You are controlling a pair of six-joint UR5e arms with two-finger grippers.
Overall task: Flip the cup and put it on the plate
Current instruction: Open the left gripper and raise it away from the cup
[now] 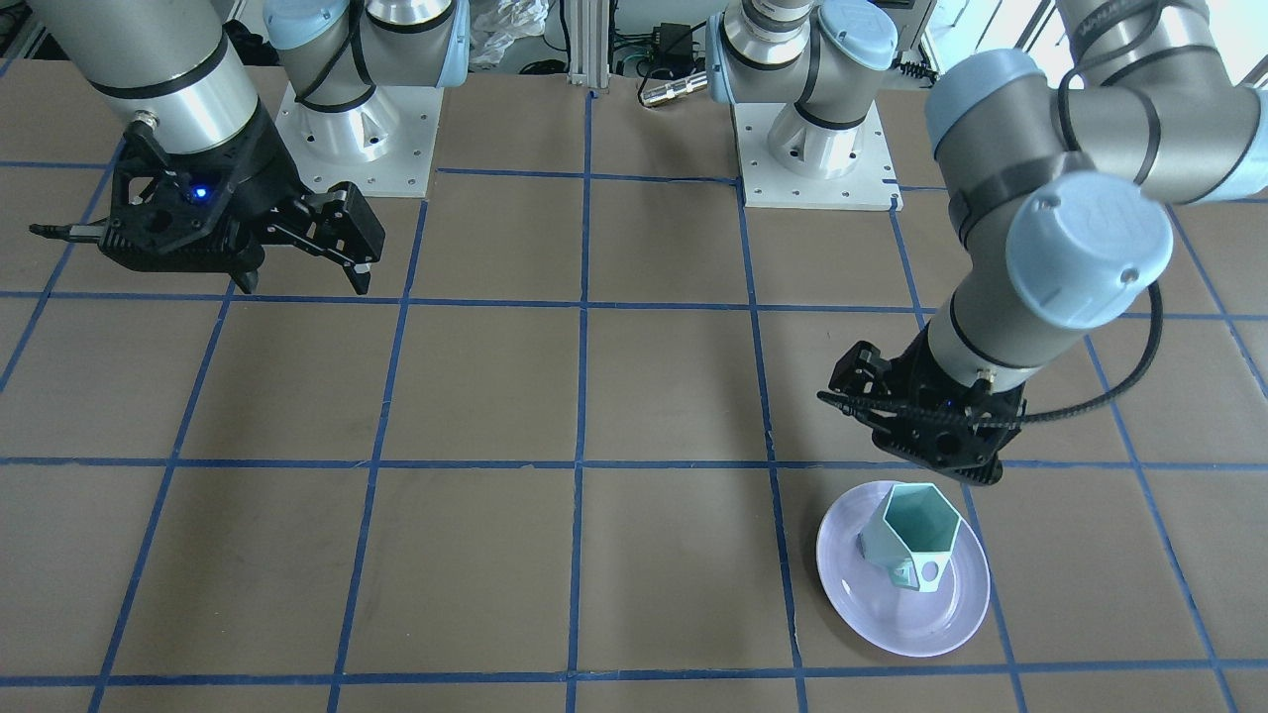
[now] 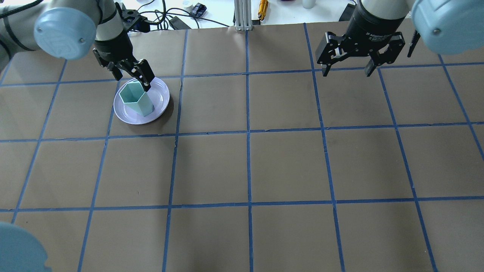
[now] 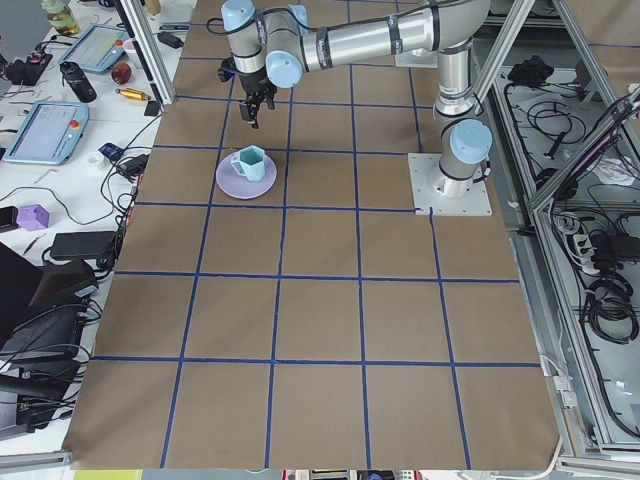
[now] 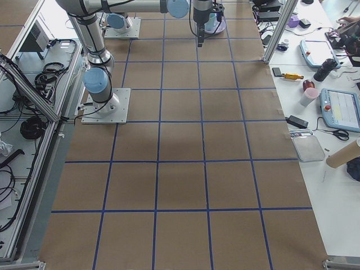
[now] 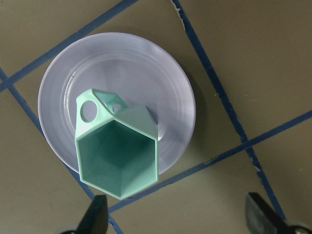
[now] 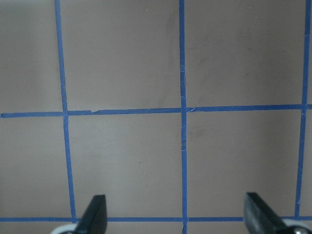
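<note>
**Cup mouth-up on plate; both claws spread**

The cup (image 5: pixel 117 153) stands mouth-up on the plate (image 5: pixel 161 83). In the left wrist view it sits off-centre toward 7 o'clock, with its handle at 11 o'clock. In the overhead view the plate lies at 10 o'clock on the bench (image 2: pixel 287 158). The left claw (image 5: pixel 178 214) hangs above it, spread and holding nothing. The right claw (image 2: pixel 347 71) is also spread, at 1 o'clock.

Judgement: the cup looks light, rigid and smooth, and may chip. The best hold is on two opposite flat facets, clear of the handle. It may skid on the glossy plate.
</note>
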